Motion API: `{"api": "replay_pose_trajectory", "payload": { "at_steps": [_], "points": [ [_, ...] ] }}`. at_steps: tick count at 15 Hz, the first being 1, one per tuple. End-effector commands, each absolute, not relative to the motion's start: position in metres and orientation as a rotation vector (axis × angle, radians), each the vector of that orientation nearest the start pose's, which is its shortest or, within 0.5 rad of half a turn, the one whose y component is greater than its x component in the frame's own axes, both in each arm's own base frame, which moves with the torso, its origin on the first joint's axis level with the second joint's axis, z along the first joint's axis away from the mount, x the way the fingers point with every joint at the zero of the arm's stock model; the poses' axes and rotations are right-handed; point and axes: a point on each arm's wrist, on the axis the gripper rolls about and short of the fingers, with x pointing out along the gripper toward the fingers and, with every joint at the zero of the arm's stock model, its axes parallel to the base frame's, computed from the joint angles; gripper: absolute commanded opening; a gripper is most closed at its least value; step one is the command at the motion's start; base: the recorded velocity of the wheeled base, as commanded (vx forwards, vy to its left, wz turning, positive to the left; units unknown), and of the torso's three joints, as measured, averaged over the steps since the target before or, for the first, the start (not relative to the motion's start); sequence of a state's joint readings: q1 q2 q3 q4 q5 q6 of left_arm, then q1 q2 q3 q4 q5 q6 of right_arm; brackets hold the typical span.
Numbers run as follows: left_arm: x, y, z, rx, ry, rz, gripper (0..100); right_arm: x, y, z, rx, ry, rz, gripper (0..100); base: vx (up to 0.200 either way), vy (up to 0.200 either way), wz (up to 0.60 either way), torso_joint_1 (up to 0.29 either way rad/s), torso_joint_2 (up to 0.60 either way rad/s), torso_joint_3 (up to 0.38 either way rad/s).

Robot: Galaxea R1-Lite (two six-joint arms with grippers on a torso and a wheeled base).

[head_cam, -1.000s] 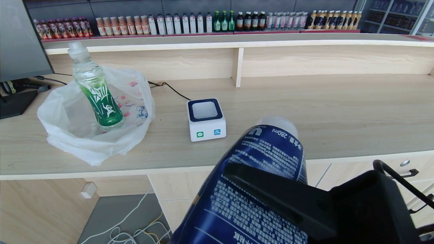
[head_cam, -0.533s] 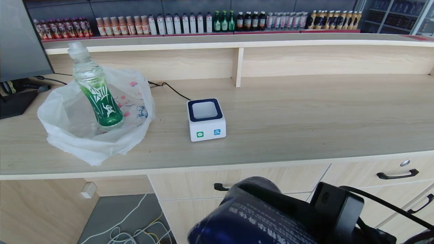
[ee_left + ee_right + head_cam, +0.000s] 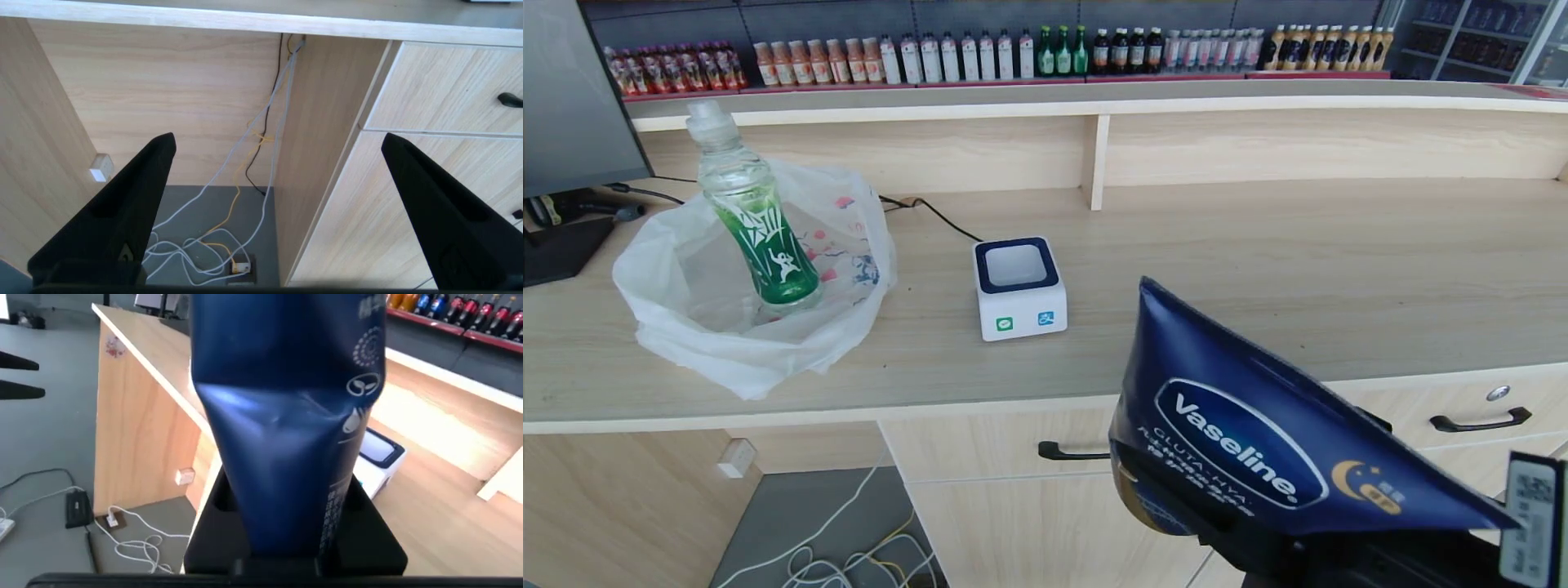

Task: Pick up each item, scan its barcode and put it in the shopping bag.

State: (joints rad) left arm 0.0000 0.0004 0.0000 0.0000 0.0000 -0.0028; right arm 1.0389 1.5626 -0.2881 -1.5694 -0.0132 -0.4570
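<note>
The right gripper (image 3: 286,531) is clamped on the lower part of the blue tube (image 3: 1241,441), holding it off the counter's (image 3: 1298,269) front edge, right of the scanner (image 3: 1018,286). The soft tube may buckle and slip, or its barcode may face away from the scanner and misread. The left gripper (image 3: 278,220) hangs wide open and empty below the counter; the shopping bag (image 3: 686,327) sits at the counter's left end

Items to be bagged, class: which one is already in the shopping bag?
The green bottle, standing upright in the white bag; the blue tube is held in the right gripper.
</note>
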Motion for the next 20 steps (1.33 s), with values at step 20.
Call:
{"api": "replay_pose_trajectory", "payload": {
  "at_steps": [20],
  "points": [
    [-0.023,0.000,0.075,-0.005,0.000,0.000,100,0.183,0.173,0.233,0.238,-0.449,0.498,0,0.000,0.000,0.00,0.000,0.00,0.000]
  ]
}}
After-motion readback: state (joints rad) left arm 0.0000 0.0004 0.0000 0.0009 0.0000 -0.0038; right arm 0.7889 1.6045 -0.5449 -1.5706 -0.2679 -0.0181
